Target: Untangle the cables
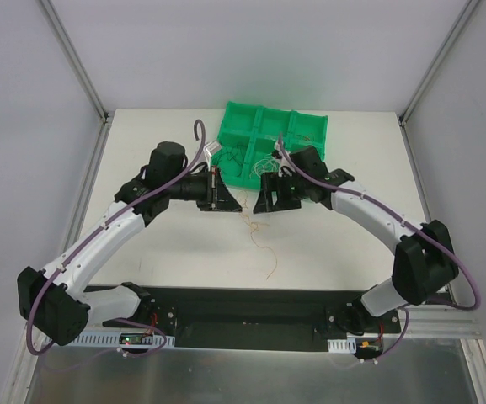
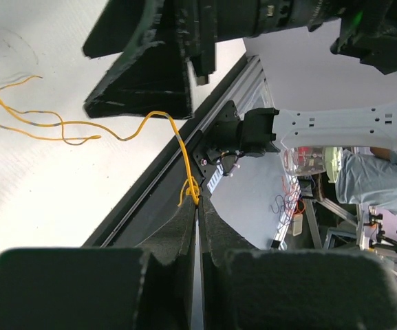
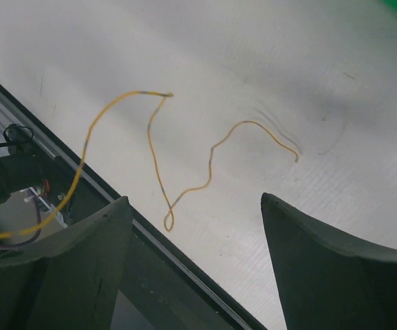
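between the shut jaws of the left gripper [image 2: 197,205] an orange cable [image 2: 158,114] is pinched. its long wavy line runs toward the near edge of the white table [image 1: 192,252]. the right gripper [image 3: 193,199] is wide open above it, near the green tray [image 1: 310,124].

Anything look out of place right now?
Orange wires lie twisted together outside the green tray, one end pinched in the shut left tool. The right tool is open and empty. Nothing looks damaged.
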Robot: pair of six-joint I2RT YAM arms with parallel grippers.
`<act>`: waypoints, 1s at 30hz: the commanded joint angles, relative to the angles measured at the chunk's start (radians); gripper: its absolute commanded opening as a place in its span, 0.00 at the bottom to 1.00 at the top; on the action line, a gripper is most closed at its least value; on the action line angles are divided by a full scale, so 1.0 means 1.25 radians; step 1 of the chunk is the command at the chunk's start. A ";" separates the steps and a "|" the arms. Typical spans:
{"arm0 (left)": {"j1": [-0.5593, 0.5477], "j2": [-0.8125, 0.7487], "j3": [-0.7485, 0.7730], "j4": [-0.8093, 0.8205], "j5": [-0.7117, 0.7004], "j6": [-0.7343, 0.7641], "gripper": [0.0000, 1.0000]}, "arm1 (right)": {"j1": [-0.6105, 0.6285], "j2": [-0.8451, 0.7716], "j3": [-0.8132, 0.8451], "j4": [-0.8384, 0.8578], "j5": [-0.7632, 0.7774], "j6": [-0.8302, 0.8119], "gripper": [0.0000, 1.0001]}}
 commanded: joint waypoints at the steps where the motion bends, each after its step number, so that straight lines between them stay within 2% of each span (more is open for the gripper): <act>1: 0.002 -0.039 -0.007 -0.001 0.001 0.023 0.00 | 0.023 0.085 0.085 0.009 -0.025 0.070 0.78; 4: 0.002 -0.052 0.000 -0.003 -0.003 0.028 0.00 | 0.054 0.146 0.116 0.009 -0.043 0.106 0.78; 8: 0.002 -0.063 0.037 -0.004 -0.016 0.045 0.00 | 0.106 0.203 0.093 0.044 -0.086 0.176 0.75; 10: 0.002 -0.079 0.073 -0.010 -0.063 0.069 0.00 | 0.115 0.218 0.057 0.073 -0.114 0.202 0.67; 11: 0.002 -0.091 0.084 -0.012 -0.102 0.081 0.00 | 0.119 0.217 0.033 0.085 -0.121 0.203 0.62; 13: 0.002 -0.110 0.107 -0.031 -0.197 0.093 0.00 | 0.118 0.199 -0.002 0.095 -0.123 0.192 0.44; 15: 0.002 -0.119 0.125 -0.064 -0.293 0.097 0.00 | 0.107 0.173 -0.023 0.097 -0.124 0.174 0.16; 17: 0.002 -0.112 0.146 -0.104 -0.366 0.097 0.00 | 0.102 0.146 -0.034 0.123 -0.151 0.161 0.00; 20: 0.002 -0.075 0.171 -0.173 -0.442 0.108 0.00 | 0.103 0.114 -0.031 0.134 -0.182 0.148 0.00; 23: 0.003 -0.031 0.194 -0.236 -0.508 0.110 0.00 | 0.102 0.073 -0.023 0.097 -0.141 0.132 0.00; 25: 0.004 -0.008 0.199 -0.244 -0.508 0.124 0.00 | 0.100 0.043 -0.017 0.069 -0.111 0.116 0.00; 28: 0.004 0.017 0.198 -0.244 -0.499 0.125 0.00 | 0.084 0.023 0.038 -0.068 -0.038 0.055 0.06; 30: 0.004 0.033 0.193 -0.247 -0.494 0.128 0.00 | 0.066 0.011 0.064 -0.115 -0.037 0.015 0.04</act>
